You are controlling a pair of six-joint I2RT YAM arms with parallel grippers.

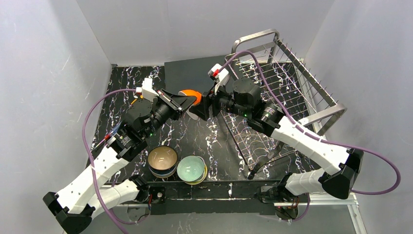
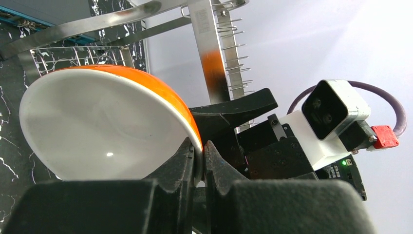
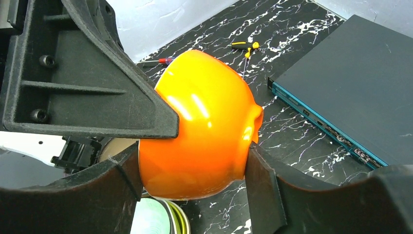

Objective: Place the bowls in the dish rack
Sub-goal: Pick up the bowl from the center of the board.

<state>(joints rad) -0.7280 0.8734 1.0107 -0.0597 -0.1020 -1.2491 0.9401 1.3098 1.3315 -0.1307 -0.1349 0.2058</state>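
White-inside orange-outside glossy bowl (image 3: 204,126) in mid-air over black marbled surface (image 1: 195,131), just left of shiny steel wire dish rack (image 1: 311,73), not yet in it. Left hand (image 2: 197,161) pinched narrow on rim. Right hand (image 3: 195,161) spread wide round body, touching both sides. Risks: glossy curved wall could slip from right hand if left releases before grip is firm. Opposed pulls could twist bowl, causing drop or chip.

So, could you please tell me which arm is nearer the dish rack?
Right: the right arm lies over the dish rack; the left arm is off to its left.
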